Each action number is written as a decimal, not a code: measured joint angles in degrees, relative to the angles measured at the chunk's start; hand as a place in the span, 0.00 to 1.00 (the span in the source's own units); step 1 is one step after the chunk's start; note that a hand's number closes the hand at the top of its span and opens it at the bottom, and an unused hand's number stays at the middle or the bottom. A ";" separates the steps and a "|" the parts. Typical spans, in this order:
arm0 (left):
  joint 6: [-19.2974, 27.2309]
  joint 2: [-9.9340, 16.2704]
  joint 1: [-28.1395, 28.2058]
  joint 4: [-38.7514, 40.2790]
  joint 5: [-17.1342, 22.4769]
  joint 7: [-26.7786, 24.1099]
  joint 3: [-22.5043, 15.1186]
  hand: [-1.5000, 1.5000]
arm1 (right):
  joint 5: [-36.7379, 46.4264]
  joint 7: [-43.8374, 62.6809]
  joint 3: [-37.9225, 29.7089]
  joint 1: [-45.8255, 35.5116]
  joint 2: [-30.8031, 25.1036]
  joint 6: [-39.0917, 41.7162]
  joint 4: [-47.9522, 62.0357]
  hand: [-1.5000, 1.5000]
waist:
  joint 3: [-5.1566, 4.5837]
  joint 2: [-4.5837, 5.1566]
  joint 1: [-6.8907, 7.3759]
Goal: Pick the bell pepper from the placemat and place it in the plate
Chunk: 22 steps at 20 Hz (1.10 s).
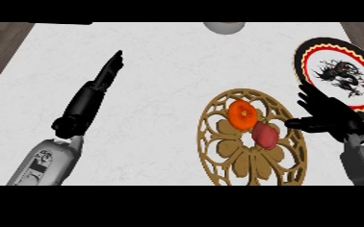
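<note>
A round wooden openwork placemat (252, 173) lies at the lower right of the white counter. On it sit an orange bell pepper (242, 113) and, just below and right of it, a red round fruit or vegetable (265, 135). The plate (308, 57), white with a black and red rim and a dragon drawing, lies at the far right. My right hand (328, 115) is open at the placemat's right edge, its thumb pointing left toward the red item without touching it. My left hand (93, 91) rests open at the left, fingers straight and pointing up.
A grey bowl-like object (225, 27) shows partly at the counter's top edge. Brown floor shows at the upper left and upper right corners beyond the counter's edges.
</note>
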 measured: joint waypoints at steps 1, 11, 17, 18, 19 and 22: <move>-0.51 0.27 -0.05 -0.23 0.34 0.24 0.15 0.50 | 2.45 0.79 1.67 -0.72 -1.91 0.89 0.23 0.00 | -0.03 -0.03 0.10; -4.34 3.56 3.52 -4.91 2.72 1.97 3.30 0.50 | 18.36 16.45 13.60 -14.41 -6.51 3.73 -0.97 0.00 | -0.11 -0.45 -0.92; -5.13 3.59 5.31 -6.11 2.67 2.22 4.95 0.50 | 13.01 30.72 12.53 -20.75 -3.87 7.69 -0.72 0.00 | -0.12 -0.56 -1.78; -5.24 3.47 5.03 -5.84 2.76 2.36 5.26 0.50 | 11.57 32.00 12.45 -21.41 -3.18 7.87 -0.59 0.00 | -0.12 -0.55 -1.90; -5.56 3.76 5.25 -6.41 2.90 2.58 5.54 0.50 | 9.91 32.77 12.07 -22.00 -3.30 8.58 0.03 0.00 | -0.12 -0.55 -1.87; -5.73 3.48 5.92 -6.92 2.66 2.28 5.67 0.50 | 4.78 34.98 11.57 -23.80 -3.78 10.19 1.70 0.00 | -0.12 -0.56 -1.90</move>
